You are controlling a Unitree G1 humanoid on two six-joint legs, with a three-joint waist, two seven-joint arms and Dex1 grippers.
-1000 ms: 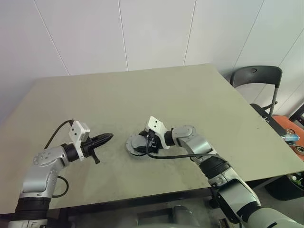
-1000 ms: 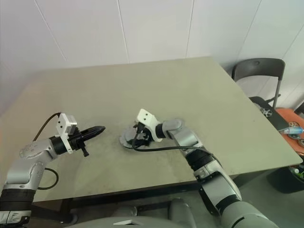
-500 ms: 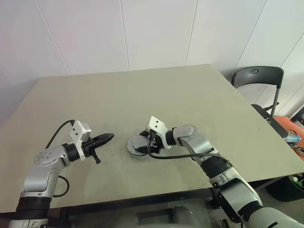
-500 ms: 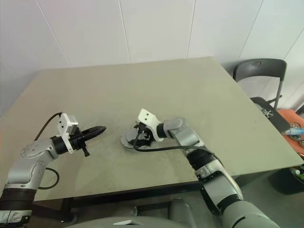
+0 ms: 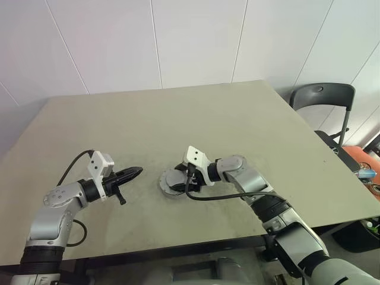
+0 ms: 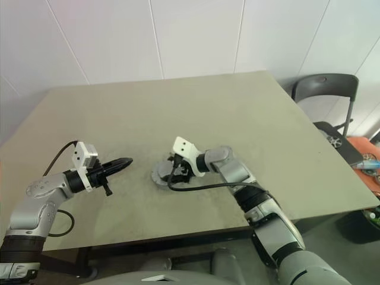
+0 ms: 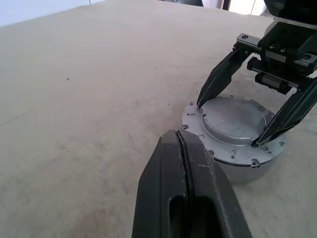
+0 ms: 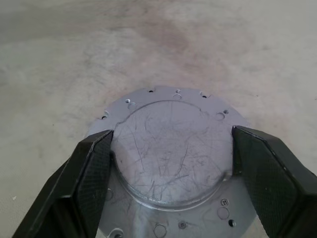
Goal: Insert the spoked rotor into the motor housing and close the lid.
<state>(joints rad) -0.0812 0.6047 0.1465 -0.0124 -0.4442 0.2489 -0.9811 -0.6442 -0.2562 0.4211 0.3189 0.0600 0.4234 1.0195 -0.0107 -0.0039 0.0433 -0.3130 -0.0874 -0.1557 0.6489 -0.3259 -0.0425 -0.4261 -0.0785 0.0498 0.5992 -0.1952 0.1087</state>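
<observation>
the right gripper (image 8: 171, 148) is spread wide, fingertips set against the raised centre of the grey lid (image 7: 233, 126); the left gripper (image 7: 181, 144) is held closed, empty. no writing can be read.

Both arms are built of rounded silver-grey segments with black joints. Each wrist carries a white boxy camera block and a looping black cable, ending in the left gripper (image 5: 135, 171) and right gripper (image 8: 171, 148), each with two tapered black fingers.

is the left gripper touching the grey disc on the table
No, the shut left gripper hangs short of the lid, with bare table between them.
</observation>
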